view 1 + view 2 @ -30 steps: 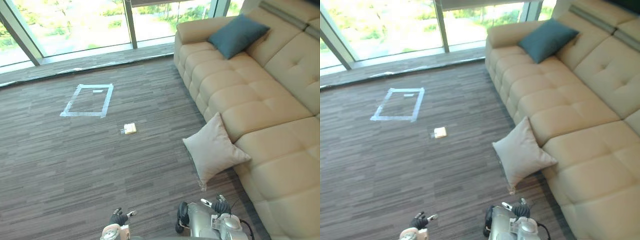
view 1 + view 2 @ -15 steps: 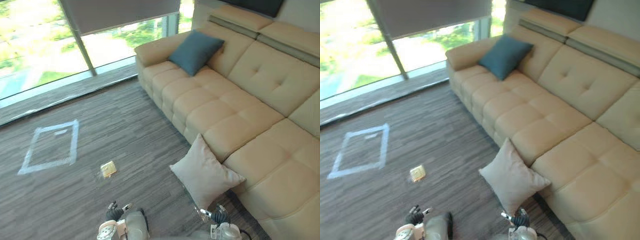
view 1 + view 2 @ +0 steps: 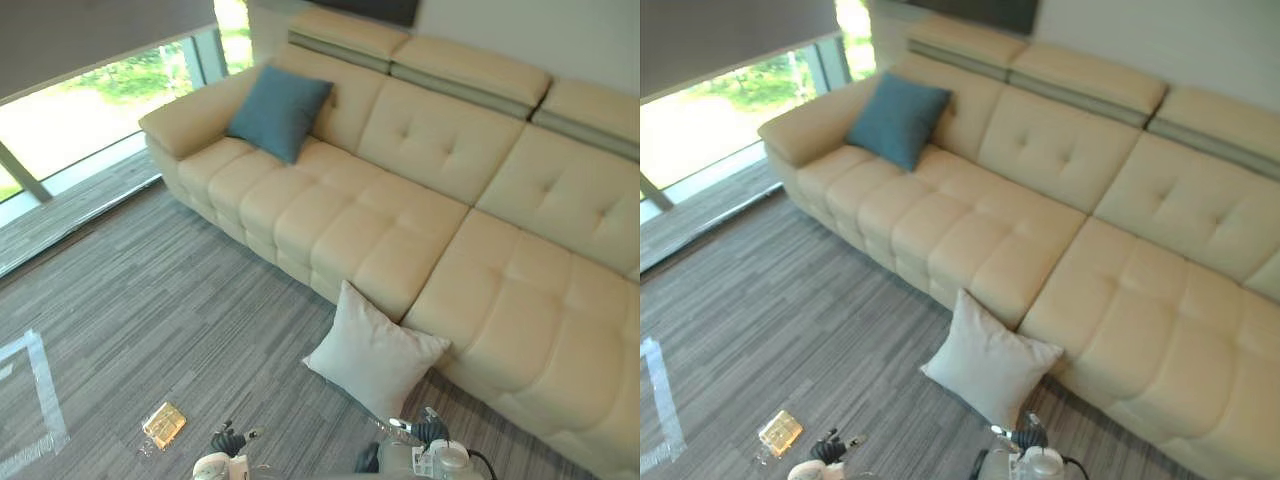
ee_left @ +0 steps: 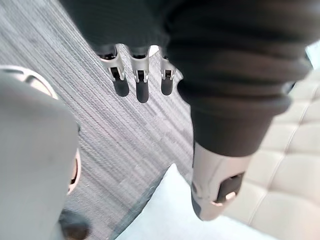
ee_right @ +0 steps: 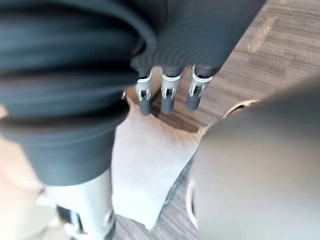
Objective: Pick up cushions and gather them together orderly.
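Grey striped carpet (image 3: 150,290) is laid in front of a long beige sofa (image 3: 440,200), with a window (image 3: 90,100) seen behind its left end. One teal cushion (image 3: 279,111) is propped upright against the backrest near the sofa's left armrest. One pale grey cushion (image 3: 374,358) is stood tilted on the carpet, leaned against the sofa front near the middle, well apart from the teal one. A small yellowish flat object (image 3: 164,424) and a strip of pale tape (image 3: 45,390) are seen on the carpet to the left. Left hand (image 4: 142,85) is hung low over the carpet, fingers straight and relaxed, nothing held. Right hand (image 5: 168,95) is likewise hung with fingers straight, nothing held, near the pale grey cushion; contact cannot be confirmed.
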`<state>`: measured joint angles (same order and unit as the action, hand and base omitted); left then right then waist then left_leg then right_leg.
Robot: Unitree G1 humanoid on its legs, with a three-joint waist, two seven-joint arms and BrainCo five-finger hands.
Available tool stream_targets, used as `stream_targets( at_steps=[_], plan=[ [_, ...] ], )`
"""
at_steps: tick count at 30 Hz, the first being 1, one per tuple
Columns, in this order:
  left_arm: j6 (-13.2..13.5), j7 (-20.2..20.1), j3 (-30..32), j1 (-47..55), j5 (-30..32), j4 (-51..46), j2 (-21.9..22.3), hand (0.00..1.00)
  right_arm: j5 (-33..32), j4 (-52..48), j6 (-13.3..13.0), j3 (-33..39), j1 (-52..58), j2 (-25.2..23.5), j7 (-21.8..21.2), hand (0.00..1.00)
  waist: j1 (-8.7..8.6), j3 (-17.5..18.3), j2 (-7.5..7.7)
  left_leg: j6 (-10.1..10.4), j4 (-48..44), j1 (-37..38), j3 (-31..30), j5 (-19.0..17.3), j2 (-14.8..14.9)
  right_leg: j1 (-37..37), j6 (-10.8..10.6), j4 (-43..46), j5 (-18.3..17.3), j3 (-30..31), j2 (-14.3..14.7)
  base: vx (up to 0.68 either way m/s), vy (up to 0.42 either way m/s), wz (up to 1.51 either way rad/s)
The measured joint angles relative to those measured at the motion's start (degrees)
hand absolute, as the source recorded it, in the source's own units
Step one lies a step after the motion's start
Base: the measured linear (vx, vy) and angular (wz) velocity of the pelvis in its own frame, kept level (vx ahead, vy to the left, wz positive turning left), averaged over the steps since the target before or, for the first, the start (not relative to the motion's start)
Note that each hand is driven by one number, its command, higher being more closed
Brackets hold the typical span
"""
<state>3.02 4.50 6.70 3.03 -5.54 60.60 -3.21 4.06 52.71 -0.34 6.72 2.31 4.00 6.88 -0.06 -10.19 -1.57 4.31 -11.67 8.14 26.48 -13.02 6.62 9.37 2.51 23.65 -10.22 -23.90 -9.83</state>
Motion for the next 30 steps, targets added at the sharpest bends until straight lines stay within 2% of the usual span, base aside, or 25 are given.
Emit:
stream_targets(
  at_steps=[1, 2, 4, 5, 6, 8, 11, 13, 14, 15, 16, 20, 22, 25, 28, 30],
  plan=[
    [0.0, -0.1, -0.6, -0.2, 0.1, 0.4, 0.7, 0.0, -0.1, -0.2, -0.2, 0.1, -0.1, 0.7, 0.0, 0.0, -0.27, 0.0, -1.02, 0.5, -0.5, 0.0, -0.4, 0.3, 0.3, 0.0, -0.2, -0.1, -0.5, 0.4, 0.5, 0.19, -0.132, -0.28],
    [0.0, -0.2, -1.4, -0.6, 0.4, 0.6, 0.8, 0.0, -0.1, -0.1, -0.2, 0.8, -0.2, 0.6, 0.0, 0.0, -0.39, -0.1, -1.2, 0.8, -3.0, -0.6, -0.6, 0.4, 0.9, -0.1, -0.3, -0.1, -1.4, 0.7, 0.6, 0.15, -0.118, -0.11],
    [0.0, -0.3, -1.5, -1.1, 1.0, 0.3, 0.5, 0.0, -0.3, -0.1, -0.2, 1.8, 0.0, 0.2, 0.2, 0.0, -0.59, -0.6, -0.76, 1.2, -12.9, -3.7, -2.6, 0.5, 3.3, -2.1, -0.1, -0.8, -2.4, 0.8, 1.1, 0.09, -0.127, 0.0],
    [0.0, -0.2, -1.3, -1.1, 0.9, -0.3, 0.5, 0.0, -0.3, -0.2, -0.1, 2.0, 0.1, 0.2, 0.4, 0.0, -0.33, -1.0, -0.68, 2.2, -18.8, -5.7, -3.7, 1.0, 5.0, -3.8, 0.1, -1.2, -2.9, 0.9, 1.6, 0.09, -0.111, -0.15],
    [0.2, -0.3, -1.0, -0.8, 0.9, -1.5, 0.7, 0.0, -0.3, -0.2, -0.1, 2.1, 0.5, -0.1, 0.6, 0.0, 0.17, -1.2, -0.88, 3.5, -25.6, -7.4, -5.2, -0.2, 7.0, -5.6, 0.5, -1.4, -3.8, 1.7, 2.6, 0.1, -0.055, -0.37],
    [0.4, -0.3, -0.9, 0.0, 0.9, -3.0, 0.8, 0.0, -0.3, -0.2, -0.1, 2.2, 0.8, -0.1, 0.8, 0.0, 0.4, -1.2, -0.87, 3.6, -27.5, -9.3, -7.6, -2.7, 7.5, -7.0, 0.9, -1.3, -4.8, 3.3, 3.7, 0.11, -0.009, -0.56],
    [0.4, -0.4, 0.6, 0.0, 0.3, -3.8, 0.8, 0.0, -1.1, -0.6, -0.1, 3.1, 1.0, -0.7, 1.1, 0.0, 0.49, -1.6, -0.08, 2.5, -21.6, -12.9, -12.3, -4.5, 4.3, -7.2, 0.7, -0.9, -5.9, 8.2, 3.9, 0.14, 0.098, -0.85],
    [0.5, -0.4, 1.9, 0.0, -0.8, -4.1, 1.3, 0.0, -1.9, -0.8, 0.0, 3.9, 1.2, -1.3, 1.2, 0.0, 0.82, -1.9, 0.41, 2.4, -15.1, -14.7, -19.4, -4.3, 1.2, -7.2, -0.9, -0.4, -6.4, 12.9, 3.9, 0.16, 0.214, -1.06],
    [0.5, -0.4, 2.1, 0.0, -0.8, -4.1, 1.4, 0.0, -1.9, -1.1, -0.1, 3.8, 1.4, -1.4, 1.3, 0.0, 0.83, -1.9, 0.4, 2.2, -12.9, -14.9, -21.1, -3.6, 0.6, -6.9, -1.6, 0.1, -6.6, 14.3, 3.9, 0.16, 0.254, -1.17],
    [0.5, -0.5, 2.9, 0.0, -1.0, -4.1, 1.5, 0.0, -1.8, -1.7, -0.1, 3.7, 1.8, -1.7, 1.3, 0.0, 1.04, -1.9, 0.64, 2.4, -11.7, -13.8, -21.6, 0.2, 0.2, -6.3, -3.4, 1.7, -7.3, 17.2, 4.2, 0.17, 0.243, -1.11],
    [0.5, -0.7, 3.5, 0.1, -0.9, -3.8, 0.8, 0.0, -1.9, -2.4, -0.1, 3.7, 2.6, -2.6, 1.2, 0.0, 0.93, -1.0, 1.47, 1.4, -11.3, -12.7, -18.6, -0.5, -0.3, -6.3, -4.8, 1.3, -7.2, 19.6, 3.7, 0.19, 0.229, -0.97],
    [0.4, -1.1, 3.5, -0.4, -0.6, -3.5, -0.3, 0.0, -1.8, -2.1, 0.3, 3.3, 2.8, -3.8, 1.1, 0.0, 0.92, 0.2, 3.75, 0.9, -11.3, -12.7, -13.9, -1.5, -0.7, -5.4, -6.8, -2.7, -4.8, 23.0, 3.1, 0.22, 0.222, -0.61],
    [0.4, -1.1, 3.4, -0.8, -0.3, -2.9, -0.4, 0.0, -1.8, -2.1, 0.3, 3.3, 2.8, -3.8, 1.1, 0.0, 1.07, 0.2, 3.83, 0.8, -11.2, -12.2, -12.4, -1.6, -1.0, -5.5, -7.5, -3.7, -4.1, 23.9, 2.8, 0.12, 0.096, -0.47],
    [0.4, -1.1, 3.3, -1.4, -0.2, -2.5, -0.1, 0.0, -1.7, -2.1, 0.4, 2.9, 2.4, -3.5, 1.1, 0.0, 1.5, -0.2, 3.35, -0.4, -11.1, -10.9, -11.1, -2.3, -1.1, -5.1, -8.0, -4.0, -3.4, 25.0, 2.8, 0.1, 0.058, -0.5],
    [0.5, -0.9, 2.3, -3.0, -0.5, -2.7, 0.3, 0.0, -1.8, -2.0, 0.3, 1.2, 0.5, -2.8, 1.7, 0.0, 2.42, -0.9, 2.56, -0.4, -11.1, -12.6, -9.1, -2.3, 0.0, -1.2, -7.9, -2.6, -1.7, 25.0, 3.7, 0.04, -0.003, -0.55],
    [0.5, -0.5, 1.6, -5.2, -1.6, -3.8, 0.8, 0.0, -1.9, -2.2, 0.3, 0.2, -2.6, -2.7, 2.2, 0.0, 2.51, -3.4, 2.4, -0.4, -12.9, -15.6, -9.2, -2.3, 0.7, 3.1, -7.8, 0.4, -1.0, 24.3, 3.9, -0.04, -0.03, -0.36]
  ],
)
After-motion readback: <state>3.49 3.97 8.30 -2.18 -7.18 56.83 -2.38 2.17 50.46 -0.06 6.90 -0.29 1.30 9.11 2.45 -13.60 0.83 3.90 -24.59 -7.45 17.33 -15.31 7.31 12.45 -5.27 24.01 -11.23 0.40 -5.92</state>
